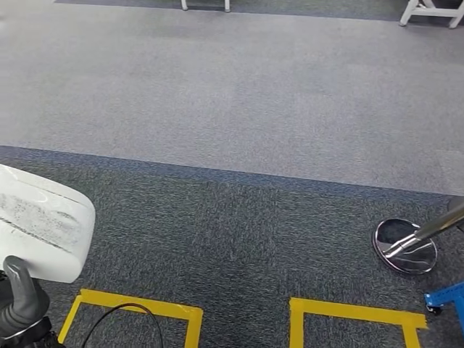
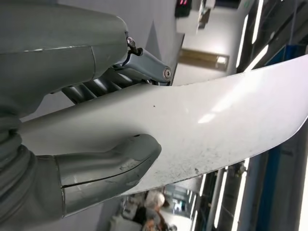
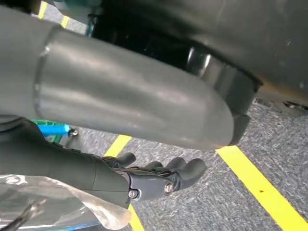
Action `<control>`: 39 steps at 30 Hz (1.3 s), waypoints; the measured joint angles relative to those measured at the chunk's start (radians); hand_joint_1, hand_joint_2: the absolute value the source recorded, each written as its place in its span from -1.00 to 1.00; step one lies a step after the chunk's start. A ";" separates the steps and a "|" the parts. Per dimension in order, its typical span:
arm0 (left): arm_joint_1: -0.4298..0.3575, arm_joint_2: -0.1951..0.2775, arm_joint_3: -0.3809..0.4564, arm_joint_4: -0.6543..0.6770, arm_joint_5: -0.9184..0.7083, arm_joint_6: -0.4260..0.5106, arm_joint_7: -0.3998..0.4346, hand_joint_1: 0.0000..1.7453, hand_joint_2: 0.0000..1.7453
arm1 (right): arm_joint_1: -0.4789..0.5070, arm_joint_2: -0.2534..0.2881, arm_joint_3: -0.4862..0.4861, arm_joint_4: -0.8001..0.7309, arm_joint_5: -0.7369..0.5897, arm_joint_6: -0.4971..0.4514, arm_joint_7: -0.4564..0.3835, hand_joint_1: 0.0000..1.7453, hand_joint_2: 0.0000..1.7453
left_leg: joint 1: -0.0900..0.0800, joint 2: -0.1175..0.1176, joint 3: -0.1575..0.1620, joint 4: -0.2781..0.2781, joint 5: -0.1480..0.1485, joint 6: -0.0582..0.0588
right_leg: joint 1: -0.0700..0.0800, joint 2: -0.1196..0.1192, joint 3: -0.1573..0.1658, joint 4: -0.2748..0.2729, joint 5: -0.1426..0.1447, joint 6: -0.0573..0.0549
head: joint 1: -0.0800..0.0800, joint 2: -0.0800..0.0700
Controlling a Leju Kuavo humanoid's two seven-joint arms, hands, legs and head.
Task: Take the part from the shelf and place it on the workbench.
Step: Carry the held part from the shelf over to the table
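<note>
Part (image 1: 40, 221) is cut off by the left frame edge in head view, so full length and far end can't be read; only a rounded white end with grey scuffing shows. In the left wrist view the same part (image 2: 203, 125) runs out past the frame edge, a long curved white panel with dark speckles along one rim. Long axis runs roughly left-right in the head view, rounded end pointing right, slightly tilted down toward that end.

Left hand (image 1: 19, 304) sits at near left, mostly cropped by the frame bottom; it clamps the part, thumb (image 2: 109, 168) pressed on one face and darker fingers (image 2: 145, 70) wrapped over the opposite edge. Part is held off the carpet (image 1: 235, 130), above the near-left yellow tape outline (image 1: 137, 308).

Right hand (image 3: 145, 180) hangs over the carpet by a yellow tape line (image 3: 261, 190), fingers loosely curled and spaced, nothing in them. Some clear plastic film (image 3: 54, 202) lies along its wrist side; whether it touches is unclear.

Chrome stand base (image 1: 404, 246) sits at right, blue frame piece (image 1: 446, 299) near right corner.
</note>
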 joint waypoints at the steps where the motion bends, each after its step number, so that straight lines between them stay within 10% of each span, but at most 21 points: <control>1: 0.003 0.000 0.003 -0.001 -0.012 0.005 0.000 1.00 1.00 | 0.002 0.000 0.000 0.000 -0.001 -0.002 0.000 -1.00 -1.00 | -0.001 0.032 -0.021 0.047 -0.028 -0.003 | -0.001 -0.018 0.003 -0.004 0.001 -0.005 | -0.002 0.000; 5: 0.028 0.000 0.009 -0.006 -0.067 0.026 0.003 1.00 1.00 | 0.011 0.000 -0.001 0.000 -0.005 -0.026 -0.018 -1.00 -1.00 | 0.005 0.088 -0.110 0.247 -0.108 -0.018 | 0.004 -0.086 0.008 -0.004 -0.007 -0.012 | -0.004 0.000; 9: 0.044 0.000 0.010 -0.019 -0.092 0.033 0.008 1.00 1.00 | 0.014 0.002 -0.001 0.000 -0.005 -0.037 -0.029 -1.00 -1.00 | 0.005 0.140 0.012 0.023 -0.003 -0.018 | 0.006 -0.136 0.020 -0.002 -0.021 0.003 | -0.004 0.000; 13: 0.050 0.000 0.010 -0.030 -0.096 0.035 0.010 1.00 1.00 | 0.015 0.003 -0.001 -0.001 -0.005 -0.039 -0.030 -1.00 -1.00 | -0.006 0.135 0.040 -0.034 0.003 0.010 | 0.008 -0.169 0.037 0.000 -0.034 0.025 | -0.001 0.000; 16: 0.054 -0.001 0.011 -0.039 -0.108 0.044 0.011 1.00 1.00 | 0.013 0.003 -0.001 -0.004 -0.002 -0.039 -0.036 -1.00 -1.00 | -0.002 0.105 0.042 -0.041 0.007 0.028 | 0.002 -0.120 0.009 0.062 -0.082 0.041 | 0.003 0.000; 20: 0.078 0.000 0.011 -0.056 -0.149 0.068 0.010 1.00 1.00 | 0.014 0.003 0.001 -0.004 0.011 -0.042 -0.046 -1.00 -1.00 | -0.003 0.065 0.041 -0.040 0.007 0.036 | 0.001 -0.056 -0.119 0.299 -0.167 0.038 | 0.011 0.000; 24: 0.114 0.000 0.012 -0.086 -0.175 0.082 0.010 1.00 1.00 | 0.013 0.003 0.008 -0.003 0.028 -0.041 -0.038 -1.00 -1.00 | -0.004 0.009 0.042 -0.038 0.007 0.033 | 0.000 -0.001 -0.046 0.106 -0.034 0.020 | 0.010 0.000; 26: 0.126 0.000 0.012 -0.098 -0.187 0.085 0.011 1.00 1.00 | 0.015 0.003 0.015 -0.002 0.041 -0.041 -0.039 -1.00 -1.00 | -0.002 -0.018 0.036 -0.036 0.009 0.025 | -0.001 0.035 -0.005 0.023 -0.014 0.015 | 0.010 0.000; 28: 0.142 -0.001 0.014 -0.109 -0.197 0.085 0.015 1.00 1.00 | 0.016 0.004 0.025 -0.002 0.054 -0.045 -0.047 -1.00 -1.00 | 0.003 -0.041 0.029 -0.037 0.013 0.011 | 0.001 0.024 0.008 0.009 -0.019 0.013 | 0.011 0.000; 31: 0.156 -0.001 0.020 -0.119 -0.201 0.081 0.018 1.00 1.00 | 0.018 0.007 0.034 -0.003 0.063 -0.050 -0.062 -1.00 -1.00 | -0.001 0.018 0.004 0.016 -0.022 -0.003 | -0.002 -0.020 0.018 -0.007 -0.011 -0.001 | 0.005 0.000; 35: 0.159 -0.001 0.023 -0.121 -0.201 0.076 0.017 1.00 1.00 | 0.022 0.008 0.041 -0.003 0.065 -0.050 -0.065 -1.00 -1.00 | 0.004 0.085 -0.095 0.240 -0.120 -0.017 | 0.002 -0.086 0.025 -0.009 -0.018 -0.010 | 0.001 0.000; 39: 0.161 -0.001 0.027 -0.121 -0.203 0.074 0.015 1.00 1.00 | 0.020 0.008 0.045 -0.003 0.067 -0.049 -0.064 -1.00 -1.00 | 0.004 0.140 -0.001 0.065 -0.014 -0.020 | 0.004 -0.139 0.040 -0.008 -0.032 0.001 | 0.000 0.000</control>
